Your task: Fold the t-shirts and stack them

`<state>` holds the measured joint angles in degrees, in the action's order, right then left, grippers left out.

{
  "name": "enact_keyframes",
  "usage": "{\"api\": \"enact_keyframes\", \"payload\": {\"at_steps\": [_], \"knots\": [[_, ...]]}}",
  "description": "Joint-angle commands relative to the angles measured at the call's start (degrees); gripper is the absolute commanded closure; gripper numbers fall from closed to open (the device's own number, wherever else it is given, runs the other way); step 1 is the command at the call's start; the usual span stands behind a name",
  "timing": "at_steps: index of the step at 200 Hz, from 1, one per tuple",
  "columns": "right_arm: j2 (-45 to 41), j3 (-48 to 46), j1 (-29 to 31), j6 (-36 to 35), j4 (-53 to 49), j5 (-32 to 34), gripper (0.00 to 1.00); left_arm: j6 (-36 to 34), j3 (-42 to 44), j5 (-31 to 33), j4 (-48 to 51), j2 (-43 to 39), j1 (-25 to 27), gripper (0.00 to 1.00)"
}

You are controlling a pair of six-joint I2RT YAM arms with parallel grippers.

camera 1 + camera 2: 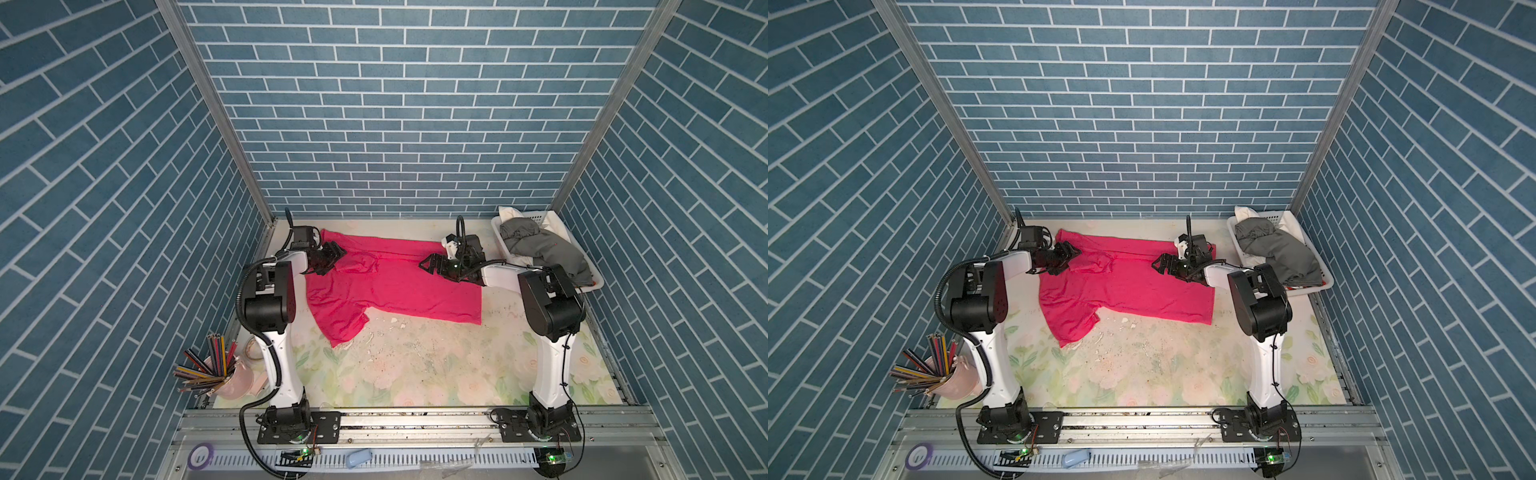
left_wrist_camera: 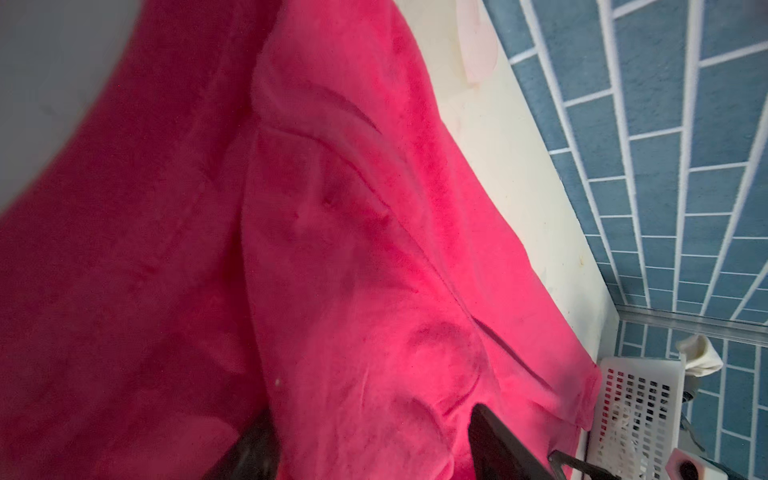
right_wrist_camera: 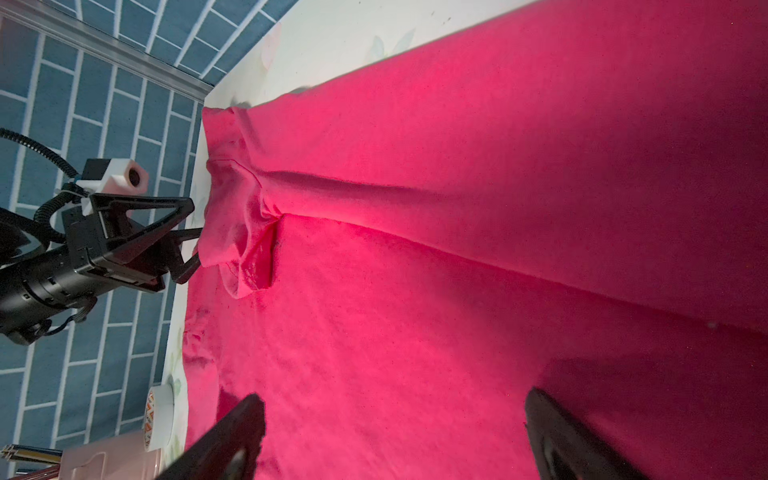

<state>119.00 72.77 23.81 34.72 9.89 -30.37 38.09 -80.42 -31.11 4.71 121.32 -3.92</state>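
A bright pink t-shirt (image 1: pixel 395 286) (image 1: pixel 1125 286) lies spread across the far half of the table, with its far edge folded over and one sleeve pointing to the front. My left gripper (image 1: pixel 337 262) (image 1: pixel 1071 257) is low at the shirt's far left end. Its jaws stand apart (image 2: pixel 370 415) with a bunched fold of pink cloth (image 2: pixel 332 249) between them. My right gripper (image 1: pixel 426 265) (image 1: pixel 1158 266) hovers open over the shirt's right part (image 3: pixel 392 397), touching nothing. A dark grey t-shirt (image 1: pixel 540 245) and a white one (image 1: pixel 509 212) lie heaped in the basket.
The white slotted basket (image 1: pixel 594 274) (image 2: pixel 640 399) stands at the far right corner. A pink cup of coloured pencils (image 1: pixel 224 374) and a tape roll (image 1: pixel 253 349) (image 3: pixel 160 415) sit at the near left. White crumbs (image 1: pixel 386 332) dot the floral table in front of the shirt.
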Motion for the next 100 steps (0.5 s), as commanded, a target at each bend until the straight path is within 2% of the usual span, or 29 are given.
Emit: {"api": "enact_keyframes", "payload": {"at_steps": [1, 45, 100], "knots": [[1.59, -0.13, 0.45, 1.4, 1.13, -1.03, 0.02, -0.55, -1.48, -1.22, -3.33, 1.63, 0.16, 0.27], [2.12, 0.03, 0.57, 1.32, 0.75, -1.09, 0.02, 4.27, 1.39, -10.57, -11.9, 2.34, 0.35, 0.27], [2.9, 0.68, 1.08, 1.49, 0.63, -1.27, 0.02, 8.74, 4.73, -14.39, -15.56, -1.5, 0.15, 0.27]]}}
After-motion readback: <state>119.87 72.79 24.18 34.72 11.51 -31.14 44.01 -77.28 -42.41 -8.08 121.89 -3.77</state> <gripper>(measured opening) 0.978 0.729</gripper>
